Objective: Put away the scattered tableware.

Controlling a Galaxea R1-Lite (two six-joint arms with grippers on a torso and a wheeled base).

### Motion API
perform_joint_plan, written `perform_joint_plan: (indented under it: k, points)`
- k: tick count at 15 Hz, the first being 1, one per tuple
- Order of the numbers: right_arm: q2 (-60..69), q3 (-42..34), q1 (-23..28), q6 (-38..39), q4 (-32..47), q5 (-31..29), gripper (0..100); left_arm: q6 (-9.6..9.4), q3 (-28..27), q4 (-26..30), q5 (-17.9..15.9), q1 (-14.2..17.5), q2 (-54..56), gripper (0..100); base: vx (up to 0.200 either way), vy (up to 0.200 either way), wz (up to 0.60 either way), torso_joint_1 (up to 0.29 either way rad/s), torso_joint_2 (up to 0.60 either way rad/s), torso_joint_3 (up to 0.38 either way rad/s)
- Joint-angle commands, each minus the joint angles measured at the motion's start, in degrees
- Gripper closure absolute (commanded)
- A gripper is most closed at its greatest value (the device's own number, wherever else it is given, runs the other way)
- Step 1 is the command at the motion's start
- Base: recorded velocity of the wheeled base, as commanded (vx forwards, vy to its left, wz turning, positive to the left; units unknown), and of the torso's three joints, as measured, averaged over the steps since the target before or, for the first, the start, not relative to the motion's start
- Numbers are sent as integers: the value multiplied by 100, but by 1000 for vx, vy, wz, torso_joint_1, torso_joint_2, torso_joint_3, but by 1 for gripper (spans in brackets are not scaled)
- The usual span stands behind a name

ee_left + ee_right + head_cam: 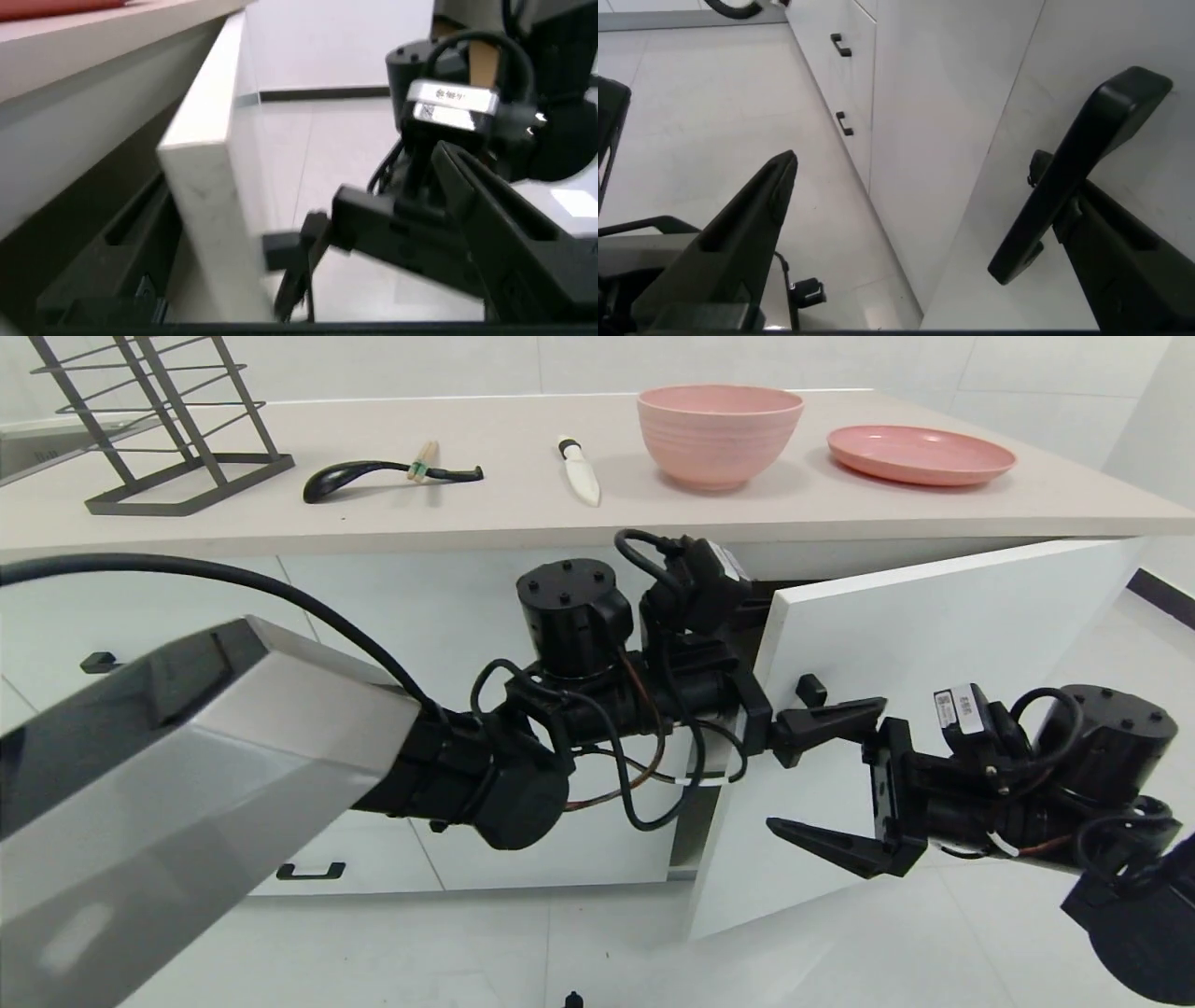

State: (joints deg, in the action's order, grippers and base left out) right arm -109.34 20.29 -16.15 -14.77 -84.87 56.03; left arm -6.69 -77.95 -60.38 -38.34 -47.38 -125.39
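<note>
On the counter lie a black spoon (341, 477), chopsticks (423, 460), a white knife (581, 472), a pink bowl (719, 433) and a pink plate (920, 455). Below them a white cabinet door (943, 700) stands partly open. My left gripper (747, 714) is open at the door's free edge (201, 187), one finger inside the cabinet and one outside. My right gripper (826, 779) is open in front of the door, just below its small black knob (810, 689), holding nothing. In the right wrist view its fingers (747, 233) frame mostly the floor and closed cabinet fronts.
A dark wire rack (173, 429) stands at the counter's back left. Closed cabinet fronts with black handles (310, 871) run to the left of the open door. White tiled floor (840, 952) lies below and to the right.
</note>
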Motion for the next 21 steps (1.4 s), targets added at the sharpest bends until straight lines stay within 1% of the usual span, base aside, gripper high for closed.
perform_joint_plan:
  k: [1, 2, 3, 4, 6, 10, 11, 12, 13, 15, 16, 17, 19, 20, 21]
  points:
    - [88, -192, 112, -17, 23, -22, 0, 335, -72, -457, 28, -473, -451, 0, 0, 0, 0, 0, 0, 0]
    - [97, -271, 253, -25, 23, -22, 0, 493, -63, -571, 37, -535, -469, 0, 0, 0, 0, 0, 0, 0]
    - [106, -341, 358, -43, 23, -22, 0, 520, -54, -589, 37, -544, -460, 0, 0, 0, 0, 0, 0, 0]
    - [158, -429, 569, -105, 23, -4, 0, 529, -45, -607, 107, -473, -451, 0, 0, 0, 0, 0, 0, 0]
    - [299, -482, 780, -113, 32, 5, 0, 537, -19, -624, 134, -386, -416, 0, 0, 0, 0, 0, 0, 0]
    - [325, -789, 1123, -148, 32, -4, 0, 573, -1, -615, 186, -386, -407, 0, 0, 0, 0, 0, 0, 0]
    - [369, -842, 1202, -148, 32, -4, 0, 634, -1, -615, 353, -386, -416, 0, 0, 0, 0, 0, 0, 0]
    - [519, -930, 1308, -148, 32, -22, 0, 740, -28, -615, 556, -386, -416, 0, 0, 0, 0, 0, 0, 0]
    - [624, -1009, 1378, -157, 32, -31, 0, 775, -19, -615, 652, -386, -416, 0, 0, 0, 0, 0, 0, 0]
    - [1503, -1624, 1870, -166, 32, -57, 0, 775, 34, -607, 890, -394, -407, 0, 0, 0, 0, 0, 0, 0]
    - [1767, -1730, 2011, -166, 32, -66, 0, 775, 43, -589, 995, -403, -398, 0, 0, 0, 0, 0, 0, 0]
    - [2426, -1967, 2301, -166, 50, -250, 0, 784, 43, -571, 1294, -421, -398, 0, 0, 0, 0, 0, 0, 0]
    - [3314, -2029, 2450, -175, 85, -303, 0, 801, 122, -571, 1549, -438, -416, 0, 0, 0, 0, 0, 0, 0]
    - [3489, -2020, 2459, -157, 85, -321, 0, 801, 166, -580, 1637, -456, -416, 0, 0, 0, 0, 0, 0, 0]
    - [4052, -1756, 2556, -113, 67, -373, 0, 907, 254, -598, 1900, -561, -398, 0, 0, 0, 0, 0, 0, 0]
